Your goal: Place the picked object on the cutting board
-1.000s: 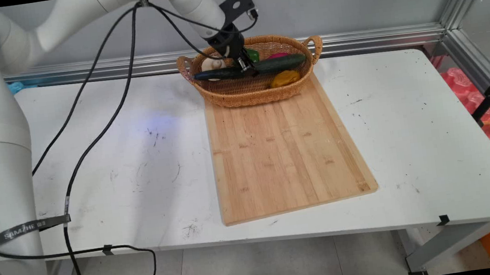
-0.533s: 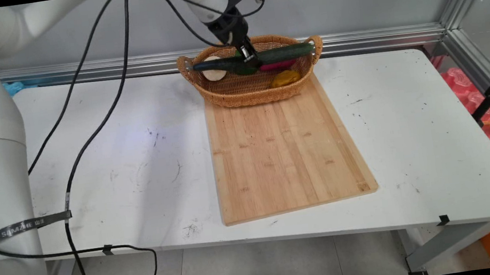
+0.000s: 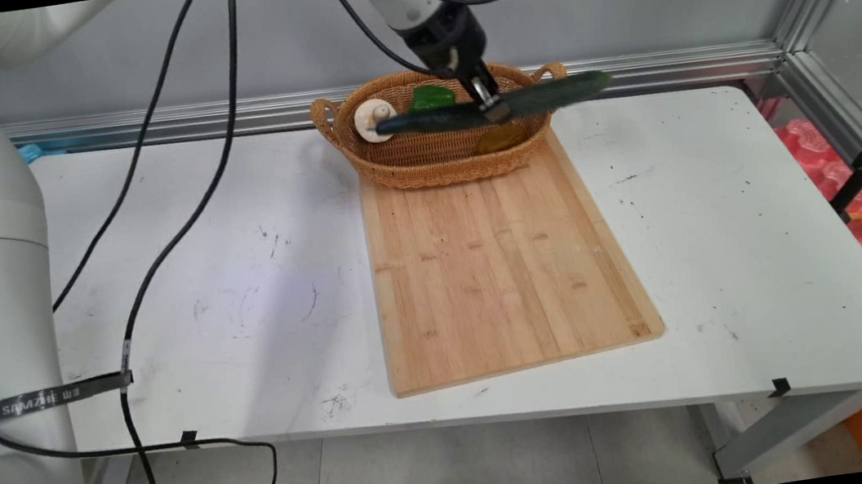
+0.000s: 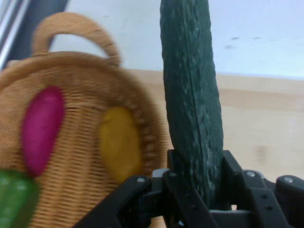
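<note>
The end effector (image 3: 491, 107) is gripping a long dark green cucumber (image 3: 492, 106) near its middle, its two fingers (image 4: 183, 187) pressing in on either side of it. The cucumber is hanging in the air above the near right part of a wicker basket (image 3: 421, 162), clear of the basket's floor. Its long axis is running left to right across the scene, almost level, with the right end tipped slightly up. That right end is sticking out past the basket's right handle and over the white bench (image 3: 727, 238); the left end is pointing toward a pale round mushroom (image 3: 373, 116) at the basket's left side.

The basket is sitting at the far end of a bamboo cutting board (image 3: 496, 267), which is lying lengthwise on the bench, running from far to near.

In the main view the cucumber and the end effector are covering much of the basket's inside. A green vegetable (image 3: 431, 97) is showing at the far side, cut off below by the cucumber. A yellow item (image 3: 499, 137) near the right wall is lying in shadow and is hard to make out. In the hand view the yellow item (image 4: 119, 142) and a magenta item (image 4: 42, 129) are lying side by side in the basket, both blurred, so their kind cannot be told.
</note>
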Tool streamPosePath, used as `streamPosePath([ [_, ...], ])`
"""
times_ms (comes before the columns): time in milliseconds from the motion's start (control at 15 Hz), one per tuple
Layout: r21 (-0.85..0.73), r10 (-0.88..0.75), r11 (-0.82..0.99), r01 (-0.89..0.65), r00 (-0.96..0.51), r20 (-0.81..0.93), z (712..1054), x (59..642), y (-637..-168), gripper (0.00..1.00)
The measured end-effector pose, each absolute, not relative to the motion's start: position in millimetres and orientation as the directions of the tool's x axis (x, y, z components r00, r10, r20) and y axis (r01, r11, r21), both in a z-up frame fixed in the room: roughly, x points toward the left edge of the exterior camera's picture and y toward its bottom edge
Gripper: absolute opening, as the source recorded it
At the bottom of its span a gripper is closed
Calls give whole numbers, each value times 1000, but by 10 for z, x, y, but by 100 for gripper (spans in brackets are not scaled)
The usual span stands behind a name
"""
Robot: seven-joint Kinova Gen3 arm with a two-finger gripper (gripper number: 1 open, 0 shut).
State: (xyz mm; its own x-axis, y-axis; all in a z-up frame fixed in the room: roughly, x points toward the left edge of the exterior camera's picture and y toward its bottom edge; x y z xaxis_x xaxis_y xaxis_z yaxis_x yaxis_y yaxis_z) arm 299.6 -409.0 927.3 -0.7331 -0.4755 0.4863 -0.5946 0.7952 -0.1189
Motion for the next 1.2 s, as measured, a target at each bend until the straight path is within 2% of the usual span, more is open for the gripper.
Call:
streamPosePath([
  [333,-75,-490,806,-588,-733,471,9140,2723,-3576,0],
  [1200,10,-503,831,-557,-742,444,8303,2581,-2529,0],
])
